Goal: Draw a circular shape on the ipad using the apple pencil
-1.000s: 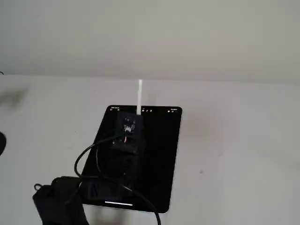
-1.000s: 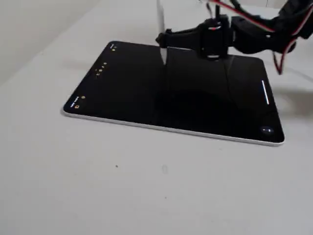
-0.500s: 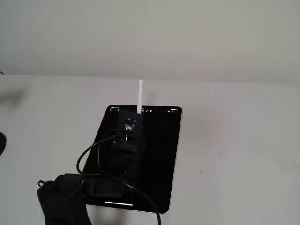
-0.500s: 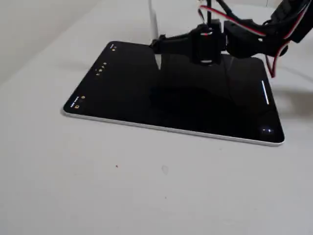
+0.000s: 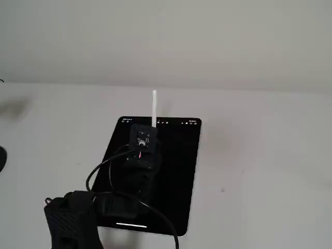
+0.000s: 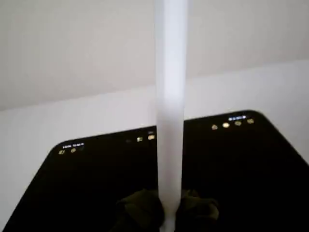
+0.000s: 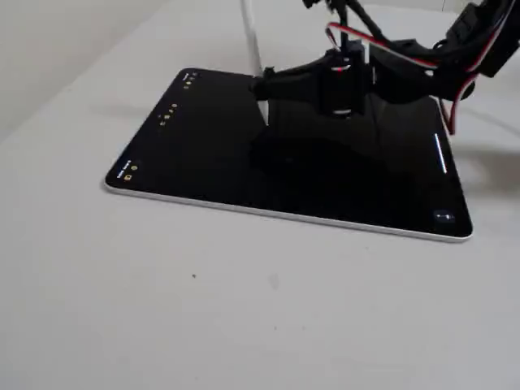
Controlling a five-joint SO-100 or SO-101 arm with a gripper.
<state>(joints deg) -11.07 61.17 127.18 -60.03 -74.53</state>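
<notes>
The ipad point(image 5: 179, 166) lies flat on the white table, its black screen lit by tiny icons along the far short edge and a white bar near the near one. It also shows in the wrist view point(image 6: 82, 183) and in a fixed view point(image 7: 203, 154). My gripper point(image 5: 150, 128) is shut on the apple pencil point(image 5: 154, 106), a thin white stick held nearly upright over the far half of the screen. The wrist view shows the gripper point(image 6: 169, 215) clamping the pencil point(image 6: 170, 96). In a fixed view the gripper point(image 7: 264, 85) holds the pencil point(image 7: 251, 36), tip close to the glass; contact cannot be told. No circular shape shows.
The arm's black base point(image 5: 70, 218) and a looping black cable point(image 5: 98, 174) stand at the ipad's near left corner. Red and white wires point(image 7: 390, 49) run along the arm. A dark object point(image 5: 1, 158) sits at the left edge. A pale wall rises behind the table.
</notes>
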